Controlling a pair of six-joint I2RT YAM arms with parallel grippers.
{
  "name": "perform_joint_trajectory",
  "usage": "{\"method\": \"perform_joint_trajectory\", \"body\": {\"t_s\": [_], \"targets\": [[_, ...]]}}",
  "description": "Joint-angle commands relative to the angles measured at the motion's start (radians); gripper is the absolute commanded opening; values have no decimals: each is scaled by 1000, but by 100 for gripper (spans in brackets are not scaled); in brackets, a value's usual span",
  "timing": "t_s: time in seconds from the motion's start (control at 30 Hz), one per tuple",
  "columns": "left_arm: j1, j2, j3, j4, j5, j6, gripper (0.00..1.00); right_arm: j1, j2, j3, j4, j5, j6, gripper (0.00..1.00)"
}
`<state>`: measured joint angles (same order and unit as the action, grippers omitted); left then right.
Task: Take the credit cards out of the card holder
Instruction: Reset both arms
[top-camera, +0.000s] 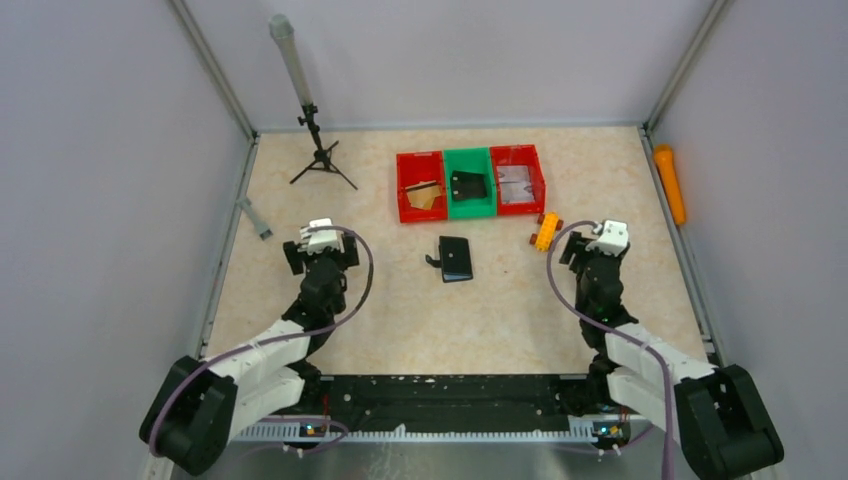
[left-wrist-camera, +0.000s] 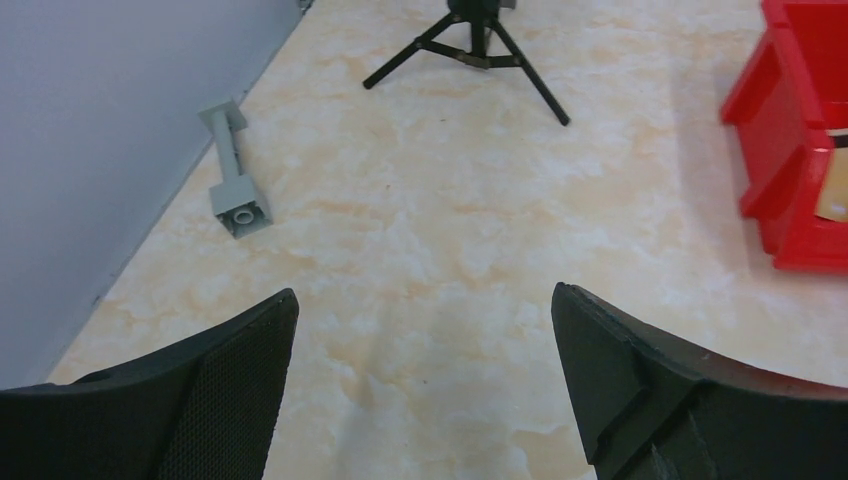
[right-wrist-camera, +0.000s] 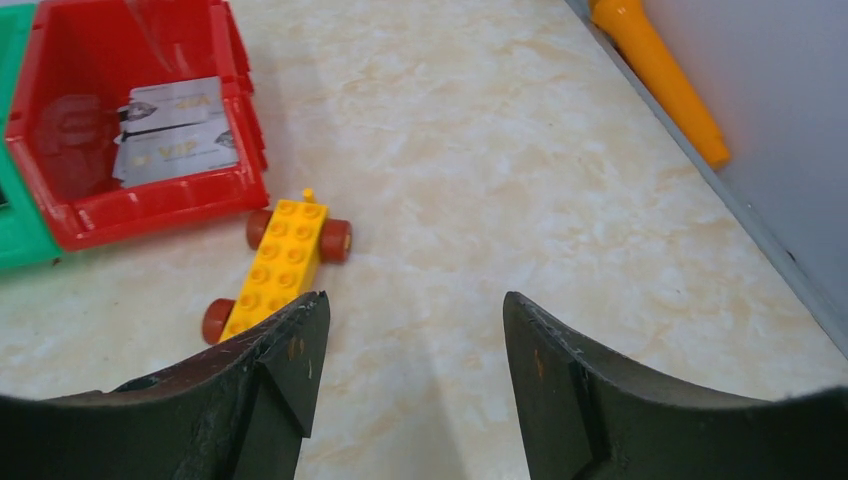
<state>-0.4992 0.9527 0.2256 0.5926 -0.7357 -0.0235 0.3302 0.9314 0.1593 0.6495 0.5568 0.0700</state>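
The black card holder (top-camera: 457, 259) lay flat just in front of the green bin (top-camera: 470, 209). My left gripper (left-wrist-camera: 425, 296) and right gripper (right-wrist-camera: 415, 297) hung spread and empty, well apart from the bin on either side, seemingly poised to approach.

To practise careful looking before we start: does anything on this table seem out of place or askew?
The orange stick lies off the tabletop, against the right wall. The yellow toy car sits slanted beside the right red bin. Nothing looks spilled or broken.
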Motion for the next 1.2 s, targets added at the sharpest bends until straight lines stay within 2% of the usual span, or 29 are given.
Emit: {"method": "perform_joint_trajectory", "body": {"t_s": [0.0,0.07,0.17,0.37,0.47,0.53,0.57,0.63,0.7,0.8,0.87,1.03,1.1,1.13,1.17], "targets": [[92,129,-16,252,9,58,99,-87,38,-39,235,-83,-20,66],[145,206,-9,288,54,37,99,-102,79,-52,302,-92,-30,65],[208,303,-5,413,49,43,99,-105,174,-62,429,-92,-100,65],[312,363,69,351,178,35,99,-120,412,-82,716,-37,-142,65],[336,413,116,321,181,33,98,-143,495,-81,791,-70,-132,65],[361,472,67,513,246,64,97,-181,477,-70,711,-140,-87,68],[365,499,48,586,229,73,98,-199,495,-65,724,-160,-79,72],[373,481,60,500,247,44,99,-207,554,-58,777,-173,-90,76],[383,486,77,481,267,42,99,-220,515,-20,635,-240,-82,77],[403,491,105,439,313,35,98,-234,527,2,622,-295,-88,76],[423,496,133,376,367,26,92,-250,528,14,601,-364,-93,72],[438,497,136,366,400,26,94,-268,527,25,574,-397,-84,76],[473,502,138,355,485,-2,93,-276,526,30,565,-410,-81,77],[509,506,133,356,574,-18,92,-278,527,32,562,-417,-79,76],[535,517,115,403,633,-14,92,-282,526,34,555,-423,-77,76]]}}
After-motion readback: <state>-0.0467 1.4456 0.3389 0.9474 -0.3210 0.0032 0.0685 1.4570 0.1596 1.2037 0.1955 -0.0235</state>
